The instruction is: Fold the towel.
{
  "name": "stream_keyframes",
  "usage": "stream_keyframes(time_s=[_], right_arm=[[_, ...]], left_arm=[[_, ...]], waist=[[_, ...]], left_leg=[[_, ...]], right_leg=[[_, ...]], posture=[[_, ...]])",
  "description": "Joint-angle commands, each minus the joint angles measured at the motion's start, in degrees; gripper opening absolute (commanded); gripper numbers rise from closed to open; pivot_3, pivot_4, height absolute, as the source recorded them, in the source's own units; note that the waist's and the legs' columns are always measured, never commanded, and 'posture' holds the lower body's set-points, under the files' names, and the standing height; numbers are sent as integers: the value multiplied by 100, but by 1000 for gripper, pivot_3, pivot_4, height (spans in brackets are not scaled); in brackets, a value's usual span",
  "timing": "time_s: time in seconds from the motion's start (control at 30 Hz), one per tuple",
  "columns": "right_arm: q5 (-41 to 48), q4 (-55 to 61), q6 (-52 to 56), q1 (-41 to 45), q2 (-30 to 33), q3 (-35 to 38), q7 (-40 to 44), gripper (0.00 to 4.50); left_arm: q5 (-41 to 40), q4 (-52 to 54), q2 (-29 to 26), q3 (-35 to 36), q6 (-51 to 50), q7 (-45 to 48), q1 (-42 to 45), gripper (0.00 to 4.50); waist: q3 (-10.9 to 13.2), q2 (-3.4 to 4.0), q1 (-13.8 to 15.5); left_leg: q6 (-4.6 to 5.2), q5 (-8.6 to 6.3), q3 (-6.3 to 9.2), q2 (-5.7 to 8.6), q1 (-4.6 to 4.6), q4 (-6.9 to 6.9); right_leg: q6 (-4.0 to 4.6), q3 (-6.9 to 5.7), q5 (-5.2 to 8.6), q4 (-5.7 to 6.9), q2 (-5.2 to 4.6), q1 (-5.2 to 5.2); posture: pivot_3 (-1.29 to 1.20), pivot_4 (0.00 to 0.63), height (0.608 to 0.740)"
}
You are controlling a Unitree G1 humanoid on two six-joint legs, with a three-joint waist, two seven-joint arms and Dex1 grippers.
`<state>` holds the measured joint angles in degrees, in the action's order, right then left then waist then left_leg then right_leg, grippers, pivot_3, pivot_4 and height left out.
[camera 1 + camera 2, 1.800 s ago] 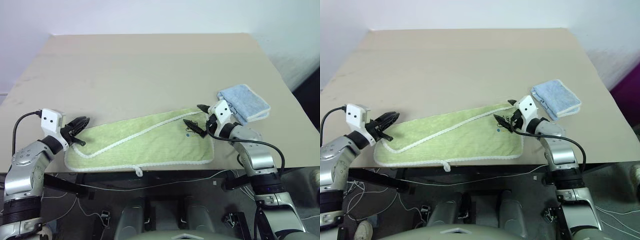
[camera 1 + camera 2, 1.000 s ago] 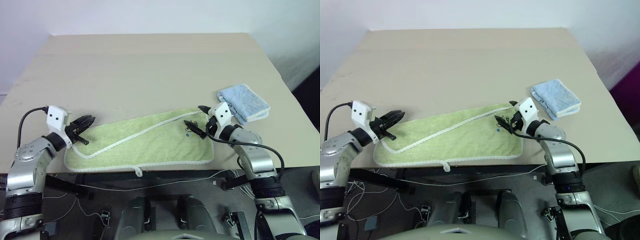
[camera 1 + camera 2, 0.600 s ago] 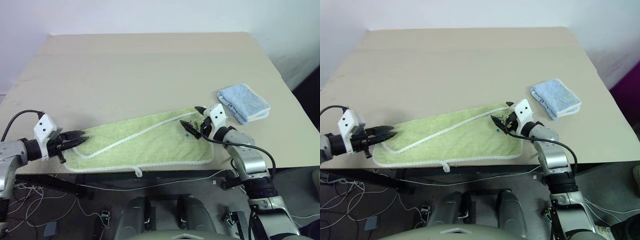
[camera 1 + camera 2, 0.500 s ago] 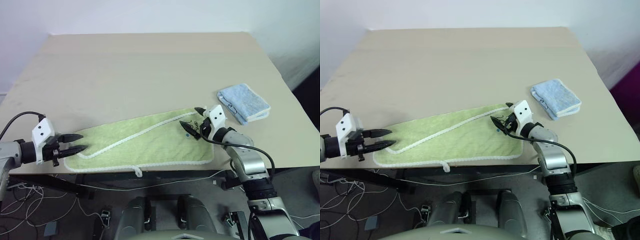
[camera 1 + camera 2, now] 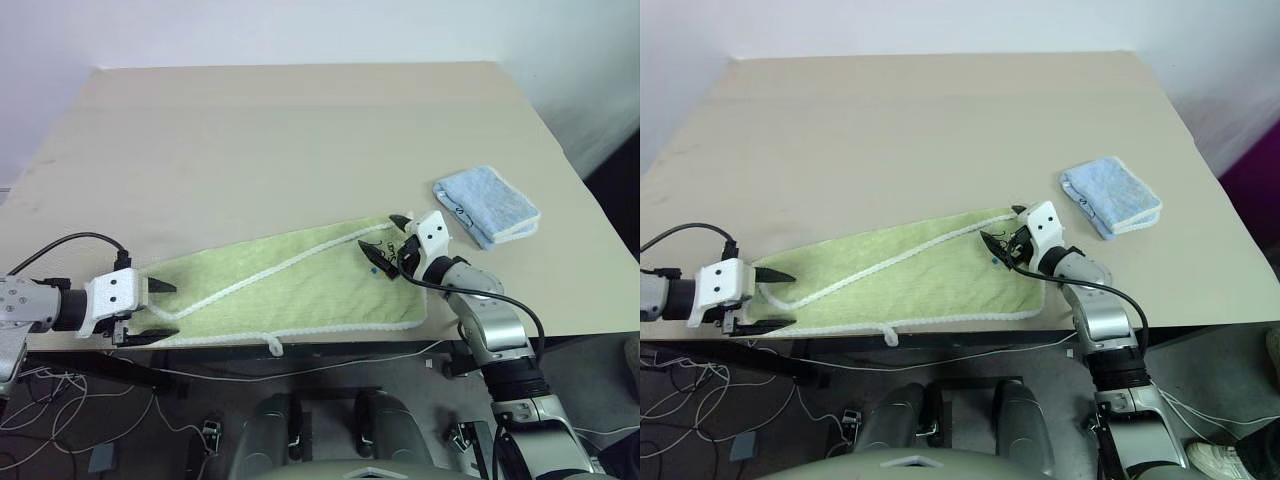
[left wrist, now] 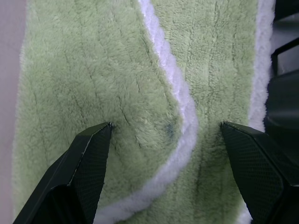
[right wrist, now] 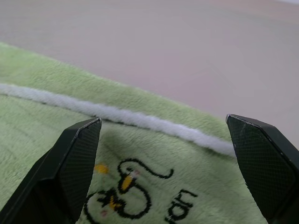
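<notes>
Changes against the earlier frames:
- Left gripper [image 5: 158,312]: formerly pinched shut at the towel's left end on the table; now drawn out to the table's left front corner, fingers spread wide, both over the towel's left end, holding nothing. The left wrist view shows both pads [image 6: 91,158] apart over green terry, with the corded edging running between them.
- Towel [image 5: 290,290]: light green, white corded edging; lies flat along the table's front edge, unchanged in place. It is folded over lengthwise, one edging line running diagonally across its top face. White loop [image 5: 274,345] hangs off the front edge.
- Right gripper [image 5: 384,248]: little changed; fingers spread wide, poised over the towel's right end beside the embroidered mark [image 7: 135,196], gripping nothing. Whether the tips touch the cloth cannot be told.

Surroundings:
- Table [image 5: 300,140]: tan top, bare behind the towel.
- Blue towel [image 5: 487,206]: small, folded, white-edged; on the table to the right of the right gripper, well apart from the green towel.
- Cables [image 5: 180,378]: loose on the floor beneath the table's front edge.

Nothing lies across the towel between the two grippers.
</notes>
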<state>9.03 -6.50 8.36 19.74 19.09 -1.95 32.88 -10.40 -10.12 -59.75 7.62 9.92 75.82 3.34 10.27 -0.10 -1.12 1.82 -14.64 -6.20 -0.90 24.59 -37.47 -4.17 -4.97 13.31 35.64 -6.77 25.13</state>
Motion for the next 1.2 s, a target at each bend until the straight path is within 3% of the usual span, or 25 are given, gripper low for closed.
stream_keyframes(time_s=[0.03, 0.2, 0.3, 0.63, 1.2], right_arm=[[11, 117, -133, 55, 14, 86, -33, 4500], [-3, 108, -148, 77, 0, 78, -75, 4500], [2, 108, -151, 97, -1, 77, -88, 4500], [5, 91, -179, 115, 23, 92, -107, 4500], [-272, 74, -374, 454, 425, 4, 130, 4500]], left_arm=[[98, -16, 17, -56, 148, -111, 78, 3912], [167, -207, 44, -92, 172, -243, 167, 3912], [31, -183, 61, -63, 72, -184, 186, 3404], [-302, -98, 46, 66, -167, 35, 12, 62], [-1049, 12, 208, 676, -1388, -419, 2, 22]], waist=[[0, 0, 2], [0, 0, 12], [0, 0, 10], [0, -1, 8], [0, -2, 8]], left_leg=[[0, 0, 0, 0, 0, 0], [4, 5, -1, 0, -2, -2], [14, 11, -2, 0, -3, -2], [17, 15, -9, -2, -3, -6], [16, 15, -8, -4, -4, -29]], right_leg=[[0, 0, 0, 0, 1, -3], [-2, -5, -1, 2, 6, -23], [-7, -10, -3, 2, 10, -25], [-26, -11, -11, 7, 34, -28], [-33, -10, -5, 34, 37, -28]], posture=[[0, 150, 740], [0, 150, 740], [0, 150, 740], [0, 150, 740], [0, 150, 740]])
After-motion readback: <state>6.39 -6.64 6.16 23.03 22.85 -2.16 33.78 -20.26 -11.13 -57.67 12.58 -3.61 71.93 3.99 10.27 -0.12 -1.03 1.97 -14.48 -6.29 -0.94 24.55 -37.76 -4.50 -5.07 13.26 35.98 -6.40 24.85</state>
